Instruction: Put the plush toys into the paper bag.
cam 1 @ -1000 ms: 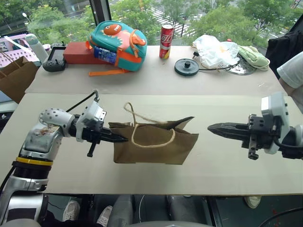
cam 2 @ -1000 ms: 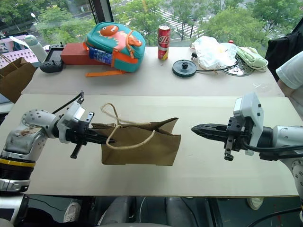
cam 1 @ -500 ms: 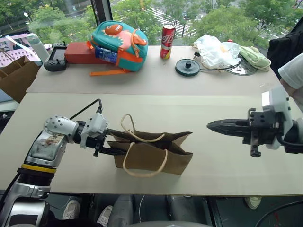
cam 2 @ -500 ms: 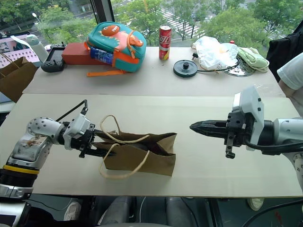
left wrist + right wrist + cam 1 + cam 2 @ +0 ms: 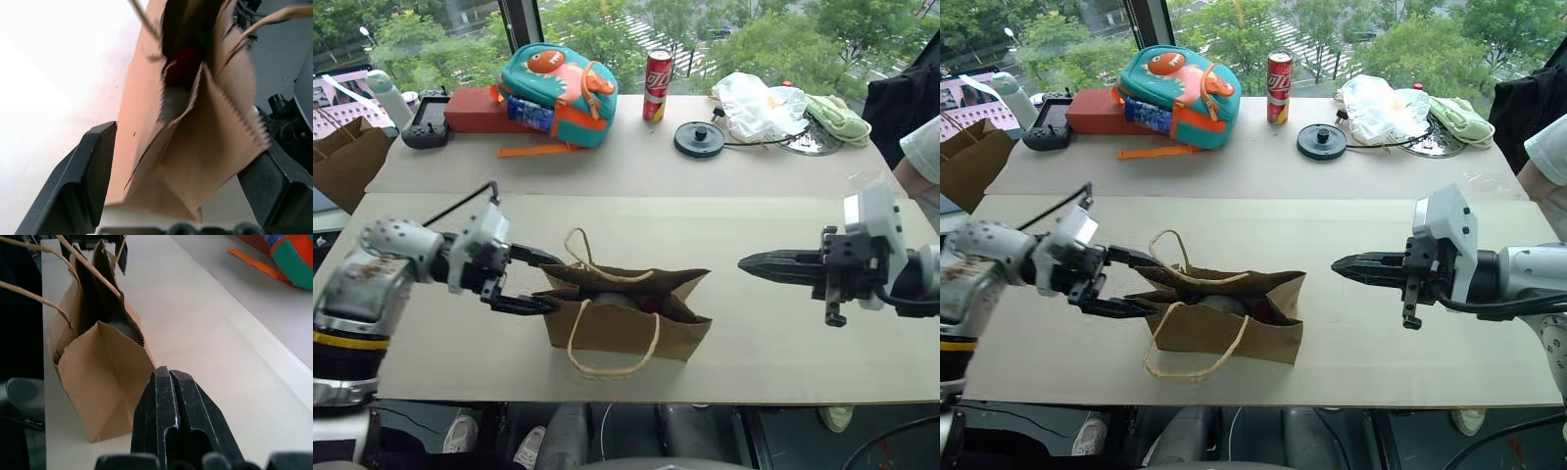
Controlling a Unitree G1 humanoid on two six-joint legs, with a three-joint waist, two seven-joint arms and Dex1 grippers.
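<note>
- The paper bag (image 5: 631, 318) stands on the pale table (image 5: 773, 362) at lower centre of the head view, mouth open, one twine handle drooping over its front toward the table's near edge.
- Inside the bag's mouth the left wrist view shows the red chili pepper (image 5: 183, 68) with a pale grey fuzzy shape (image 5: 171, 105) just below it.
- The left gripper (image 5: 536, 282) is at the bag's left end, its fingers spread wide and released, holding nothing.
- The right gripper (image 5: 749, 264) hovers at centre right, well apart from the bag, fingers clenched together on nothing.
- A fish backpack (image 5: 558, 80) and red can (image 5: 658, 84) sit at the upper centre.
</note>
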